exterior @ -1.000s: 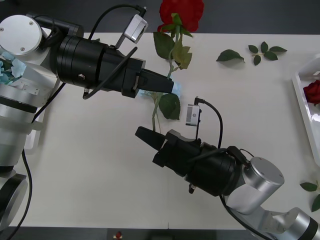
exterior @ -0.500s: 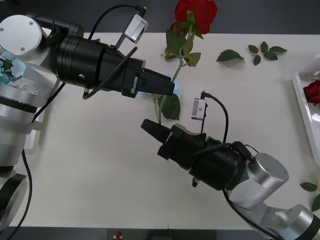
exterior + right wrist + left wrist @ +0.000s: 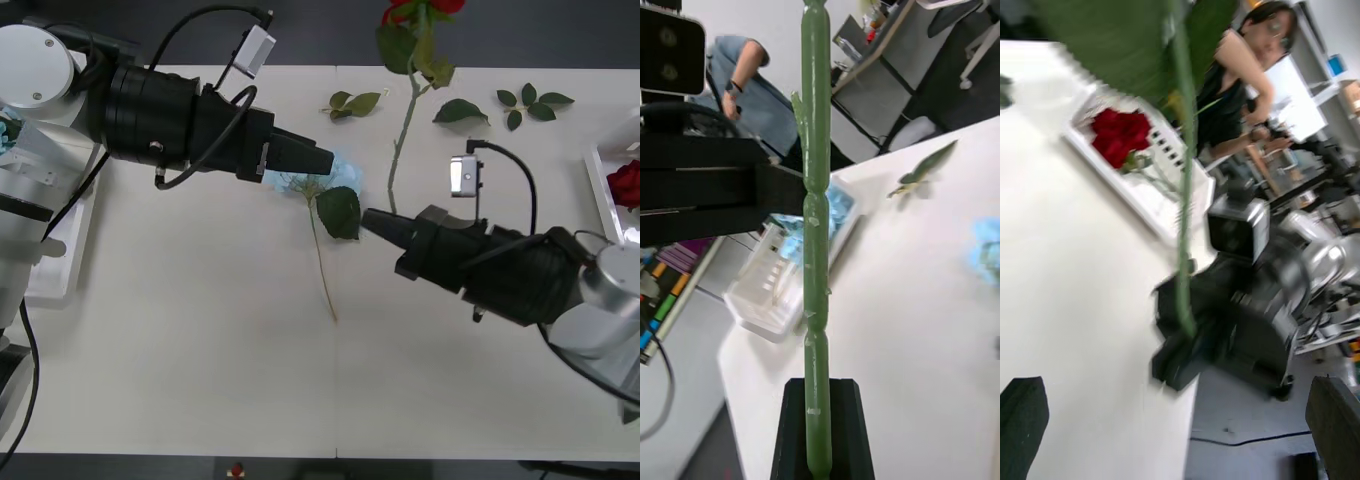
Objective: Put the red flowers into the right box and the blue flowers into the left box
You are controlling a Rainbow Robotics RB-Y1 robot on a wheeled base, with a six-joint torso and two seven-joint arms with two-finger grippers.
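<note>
The step in hand is carrying 1 red rose to the right box. The right gripper [image 3: 372,219], black-fingered, is clenched on the base of the thin green stem [image 3: 816,247] of an artificial red rose [image 3: 420,8], which stands lifted over the white table [image 3: 200,380], its bloom past the far edge. The next move, I judge, calls for swinging right to the glossy white rectangular tray [image 3: 603,195], which already holds 1 red rose [image 3: 627,183].

Left of that gripper, a pale-blue hydrangea head [image 3: 335,175] lies on the table, with the left gripper [image 3: 322,163] released high above it, jaws apart in its wrist view.

Farther left, the translucent ridged tray [image 3: 794,281] holds blue blooms.
</note>
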